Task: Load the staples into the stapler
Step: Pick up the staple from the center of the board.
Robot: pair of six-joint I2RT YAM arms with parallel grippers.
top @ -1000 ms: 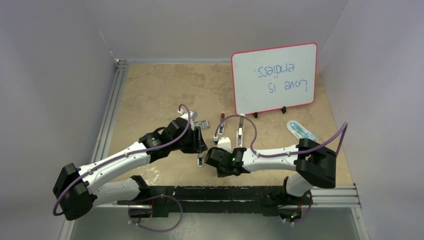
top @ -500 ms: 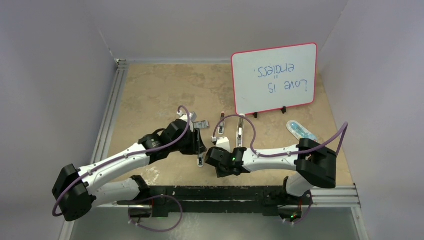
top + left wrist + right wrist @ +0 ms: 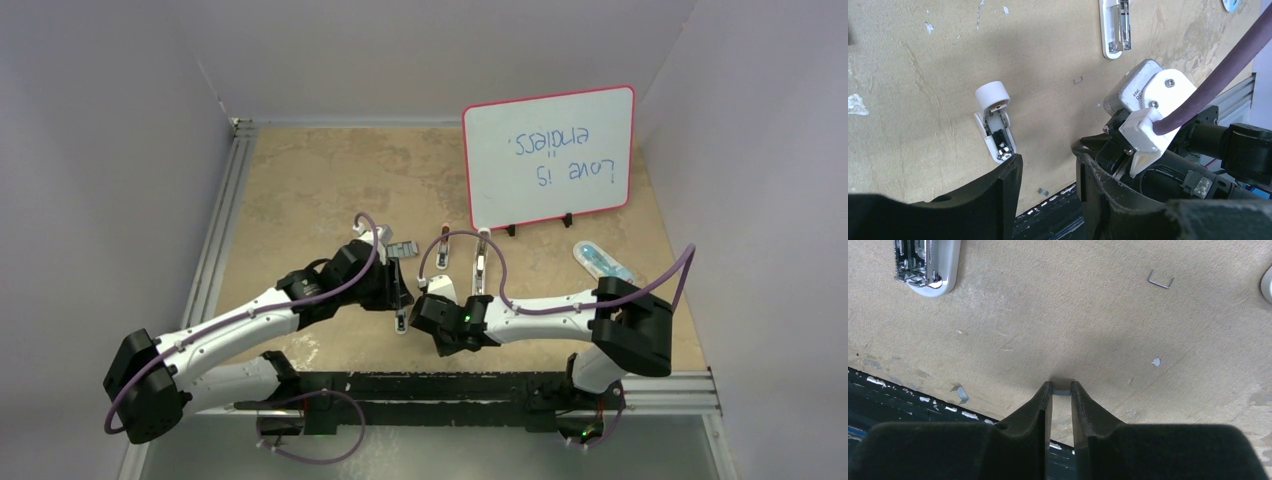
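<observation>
My right gripper (image 3: 1062,386) points down at the tan table, shut on a short silvery-grey strip of staples (image 3: 1062,389) held between its fingertips. A white open stapler (image 3: 996,126) lies on the table with its metal channel showing, its near end beside my left finger. My left gripper (image 3: 1048,165) hangs open above the table with nothing between its fingers. From above, both grippers meet near the table's front middle, the left gripper (image 3: 400,288) just left of the right gripper (image 3: 428,303), with the stapler (image 3: 400,322) below them.
A small grey stick of staples (image 3: 403,246) lies behind the grippers. Two more opened stapler parts (image 3: 441,247) (image 3: 480,265) lie to the right. Loose single staples (image 3: 1160,279) (image 3: 960,392) are scattered. A whiteboard (image 3: 548,157) stands at the back right, a blue-white object (image 3: 603,262) beside it.
The right gripper's jaws have narrowed onto the staple strip. Both grippers have stayed in about the same place; the left gripper's opening looks the same.
</observation>
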